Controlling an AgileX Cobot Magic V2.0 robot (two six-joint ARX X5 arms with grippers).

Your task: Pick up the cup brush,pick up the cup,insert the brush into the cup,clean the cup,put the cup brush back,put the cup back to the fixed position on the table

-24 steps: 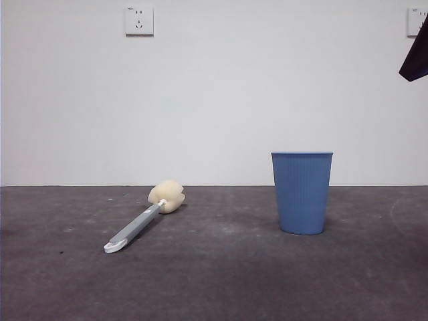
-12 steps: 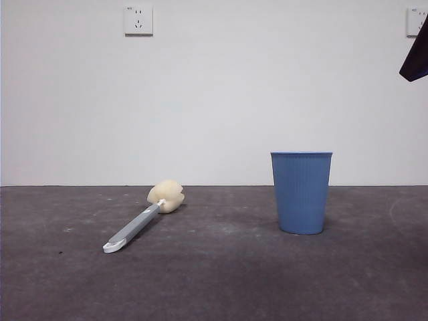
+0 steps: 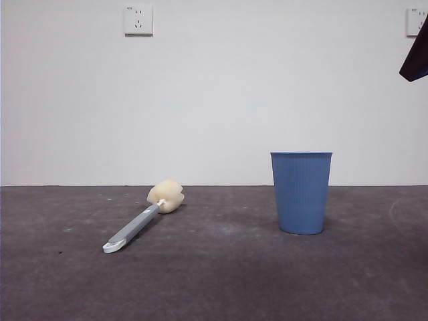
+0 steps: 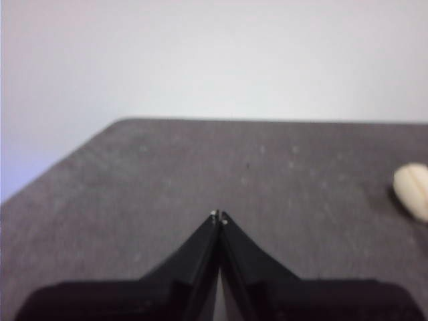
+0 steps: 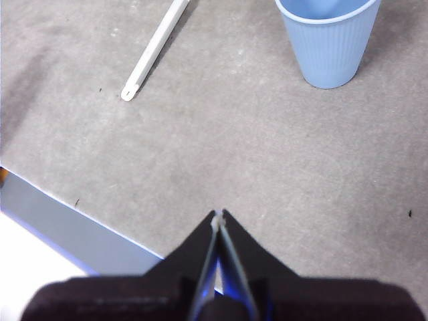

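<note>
The cup brush (image 3: 142, 221) lies flat on the table (image 3: 221, 281) at the left, its cream sponge head (image 3: 166, 196) towards the wall and its white tip towards me. The blue ribbed cup (image 3: 301, 192) stands upright to the right of it. My left gripper (image 4: 219, 218) is shut and empty above bare table, with the sponge head (image 4: 413, 190) off to one side. My right gripper (image 5: 219, 215) is shut and empty, high above the table, with the brush handle (image 5: 156, 48) and the cup (image 5: 330, 40) well ahead of it. A black arm tip (image 3: 416, 59) shows at the front view's top right corner.
A white wall with two sockets (image 3: 138, 20) stands behind the table. The table's edge (image 5: 73, 215) and a pale floor show in the right wrist view. The table's far corner (image 4: 124, 122) shows in the left wrist view.
</note>
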